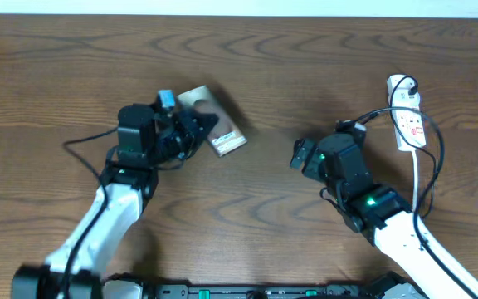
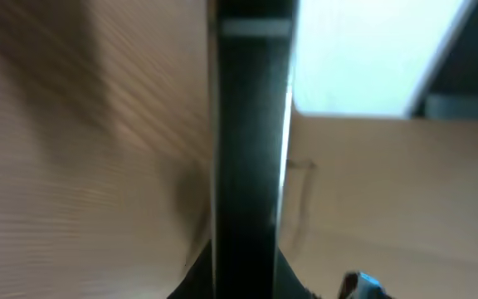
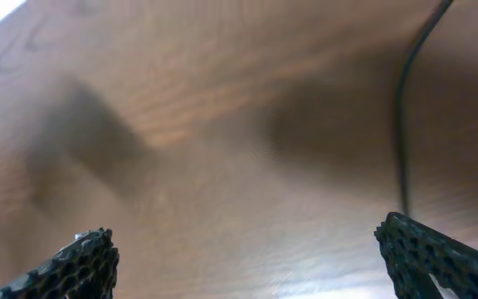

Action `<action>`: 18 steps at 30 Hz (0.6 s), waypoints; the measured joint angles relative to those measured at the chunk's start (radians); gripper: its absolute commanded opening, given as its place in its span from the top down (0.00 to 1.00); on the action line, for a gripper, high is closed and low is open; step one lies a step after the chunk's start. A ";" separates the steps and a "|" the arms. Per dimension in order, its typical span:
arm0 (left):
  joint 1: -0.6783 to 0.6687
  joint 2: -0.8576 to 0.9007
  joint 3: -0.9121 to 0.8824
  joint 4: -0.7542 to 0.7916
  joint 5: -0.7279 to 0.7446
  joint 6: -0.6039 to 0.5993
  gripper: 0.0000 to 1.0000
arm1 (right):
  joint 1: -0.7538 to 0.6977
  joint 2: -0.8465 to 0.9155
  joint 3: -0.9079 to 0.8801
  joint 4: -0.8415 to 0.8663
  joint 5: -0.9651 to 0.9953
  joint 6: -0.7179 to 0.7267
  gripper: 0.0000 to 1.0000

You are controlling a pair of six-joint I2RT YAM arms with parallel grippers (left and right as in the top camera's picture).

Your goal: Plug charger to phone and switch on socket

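The phone (image 1: 216,124) is held tilted above the table's middle left, with its lettered end toward the near right. My left gripper (image 1: 194,133) is shut on the phone's left side. In the left wrist view the phone (image 2: 251,124) shows edge-on as a dark upright bar between the jaws (image 2: 247,281). The white socket (image 1: 408,120) lies at the far right with a black plug (image 1: 405,84) at its far end. The thin black charger cable (image 1: 439,154) loops around it and also crosses the right wrist view (image 3: 403,124). I cannot make out its tip. My right gripper (image 1: 299,154) (image 3: 256,257) is open and empty over bare wood, left of the socket.
The brown wooden table (image 1: 305,58) fills the overhead view. A thin black cable (image 1: 81,143) trails left from the left arm. The socket's white cord (image 1: 417,178) runs toward the near edge beside the right arm.
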 measured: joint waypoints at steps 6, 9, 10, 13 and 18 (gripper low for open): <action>-0.001 0.187 -0.002 0.168 0.213 -0.203 0.92 | 0.000 -0.006 0.010 -0.011 0.067 -0.062 0.01; -0.001 0.240 -0.002 0.169 0.269 -0.260 0.93 | 0.000 -0.005 0.010 -0.005 0.093 -0.076 0.16; -0.001 0.250 -0.002 0.169 0.283 -0.272 0.92 | 0.000 -0.004 0.010 -0.003 0.114 -0.077 0.18; -0.001 0.254 -0.002 0.183 0.307 -0.293 0.93 | -0.002 0.015 0.010 0.006 0.194 -0.081 0.16; -0.001 0.254 -0.002 0.192 0.327 -0.312 0.93 | -0.052 0.127 0.037 -0.047 0.287 -0.039 0.20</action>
